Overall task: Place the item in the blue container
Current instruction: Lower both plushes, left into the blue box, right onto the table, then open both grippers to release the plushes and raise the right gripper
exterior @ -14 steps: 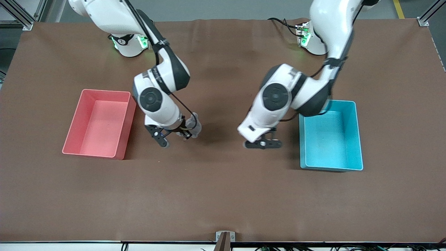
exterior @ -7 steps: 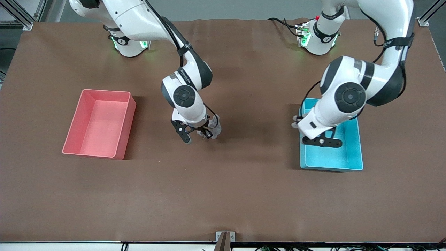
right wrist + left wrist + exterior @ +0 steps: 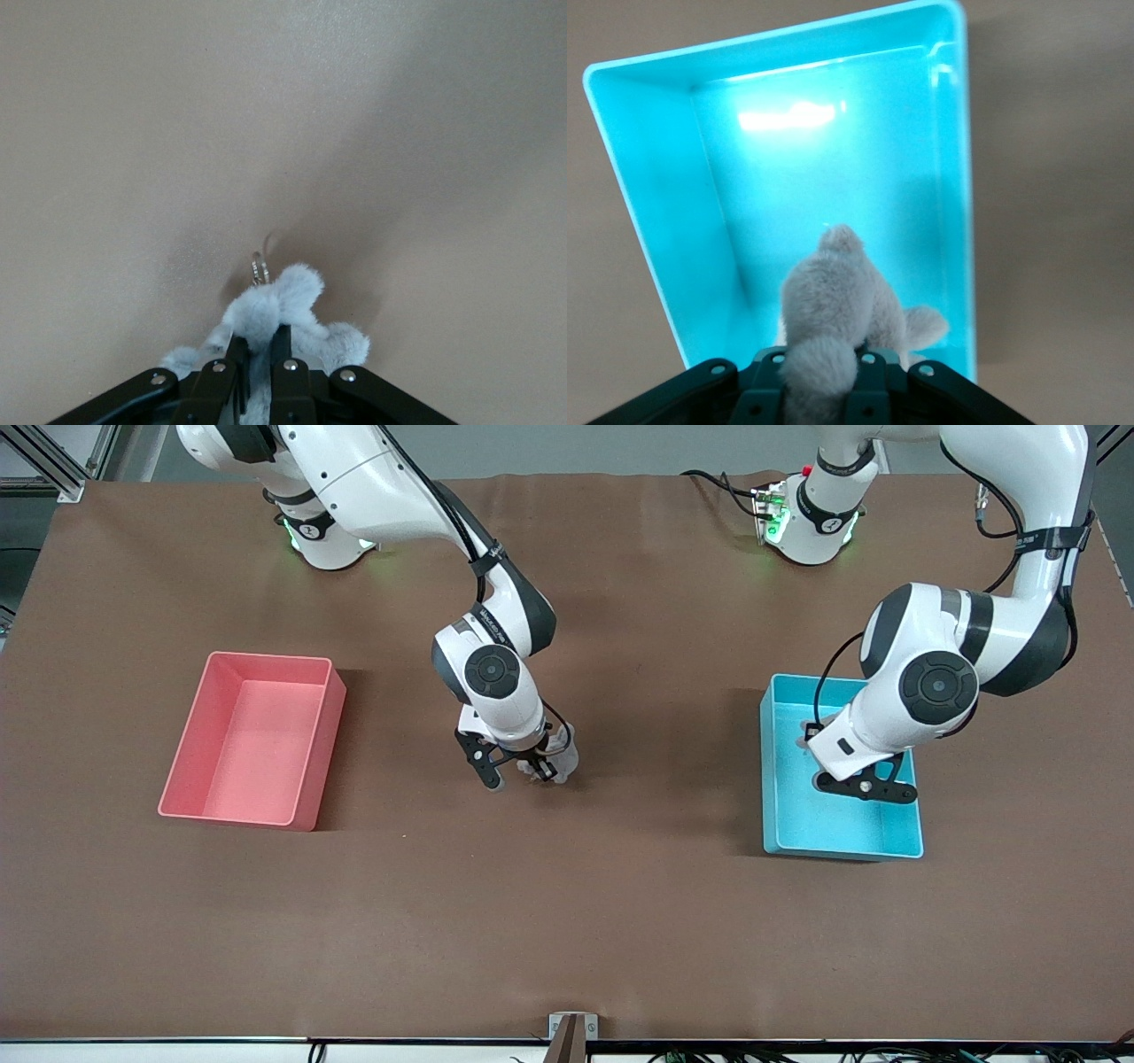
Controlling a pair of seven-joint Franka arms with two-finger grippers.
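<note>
Brown cloth-covered table point(image 3: 567, 921); grey floor along its robot-side edge. Pink bin point(image 3: 252, 740) toward the right arm's end, blue container point(image 3: 780, 828) toward the left arm's end. Left gripper point(image 3: 864, 786) clamps a grey plush toy point(image 3: 833, 310) over the blue container; a second ago it hung over bare table mid-width. Right gripper point(image 3: 523, 766), closed on a pale-blue plush point(image 3: 279, 310), has shifted toward the blue container.

bins: 2 — blue container point(image 3: 842, 833), pink bin point(image 3: 252, 735) | plush toys: 2 — grey plush toy point(image 3: 833, 310), pale-blue plush toy point(image 3: 279, 310)
</note>
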